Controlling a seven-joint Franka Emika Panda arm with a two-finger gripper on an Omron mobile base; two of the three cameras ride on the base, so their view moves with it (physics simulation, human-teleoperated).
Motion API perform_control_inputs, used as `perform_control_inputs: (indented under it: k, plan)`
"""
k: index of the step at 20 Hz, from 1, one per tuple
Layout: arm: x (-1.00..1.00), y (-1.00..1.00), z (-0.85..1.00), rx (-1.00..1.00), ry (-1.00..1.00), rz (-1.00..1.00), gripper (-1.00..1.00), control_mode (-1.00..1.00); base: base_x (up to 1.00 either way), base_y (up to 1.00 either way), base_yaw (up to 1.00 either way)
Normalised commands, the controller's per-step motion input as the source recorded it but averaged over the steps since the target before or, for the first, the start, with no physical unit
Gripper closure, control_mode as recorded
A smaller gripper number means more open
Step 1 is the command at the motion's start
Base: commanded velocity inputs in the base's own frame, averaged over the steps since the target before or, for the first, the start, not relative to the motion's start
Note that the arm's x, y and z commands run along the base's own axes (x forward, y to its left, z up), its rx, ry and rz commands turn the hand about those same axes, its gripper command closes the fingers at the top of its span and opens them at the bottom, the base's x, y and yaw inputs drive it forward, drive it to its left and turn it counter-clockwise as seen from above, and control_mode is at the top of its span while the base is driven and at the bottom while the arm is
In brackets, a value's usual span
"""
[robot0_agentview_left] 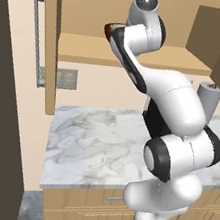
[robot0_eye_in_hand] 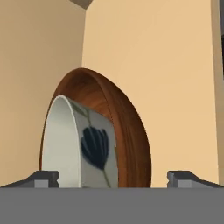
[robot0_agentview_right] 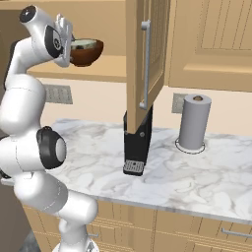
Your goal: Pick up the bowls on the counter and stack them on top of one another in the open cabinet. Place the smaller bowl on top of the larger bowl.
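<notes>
The larger bowl (robot0_agentview_right: 91,55), dark reddish-brown, sits on the lower shelf of the open cabinet (robot0_agentview_right: 110,68). The smaller bowl (robot0_agentview_right: 82,44), pale with a whitish inside, is nested in it. In the hand view, which is rolled, the smaller bowl (robot0_eye_in_hand: 87,144) shows a dark blue flower on its side and lies inside the larger bowl (robot0_eye_in_hand: 127,127). My gripper (robot0_eye_in_hand: 114,177) is open, with its two fingertips (robot0_eye_in_hand: 43,177) wide on either side of the bowls. From the right base view, the gripper (robot0_agentview_right: 69,39) is at the bowls' left side. The larger bowl's edge (robot0_agentview_left: 109,30) peeks from behind the arm.
The cabinet door (robot0_agentview_right: 142,59) with its grey bar handle hangs open over the marble counter (robot0_agentview_right: 197,177). A dark appliance (robot0_agentview_right: 137,147) stands under it, and a paper towel roll (robot0_agentview_right: 194,123) is to its right. A dark brown tall panel (robot0_agentview_left: 0,114) borders the left.
</notes>
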Motion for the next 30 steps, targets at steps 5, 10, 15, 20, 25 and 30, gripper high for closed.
perform_control_inputs:
  k: [5, 10, 15, 20, 25, 30]
  plan:
    - [-0.37, 0.00, 0.07, 0.00, -0.10, -0.01, -1.00, -1.00, 0.00, 0.00, 0.00]
    - [-0.41, -0.02, 0.17, 0.01, -0.07, -0.02, -1.00, -1.00, 0.00, 0.00, 0.00]
    - [-0.39, -0.05, 0.17, 0.02, -0.06, -0.02, -1.00, -1.00, 0.00, 0.00, 0.00]
    - [-0.41, -0.06, 0.12, 0.03, -0.04, -0.02, -1.00, -1.00, 0.00, 0.00, 0.00]
    - [-0.47, -0.12, 0.10, 0.05, -0.01, 0.00, -1.00, -1.00, 0.00, 0.00, 0.00]
    - [-0.56, -0.16, 0.11, 0.06, 0.00, 0.01, -1.00, -1.00, 0.00, 0.00, 0.00]
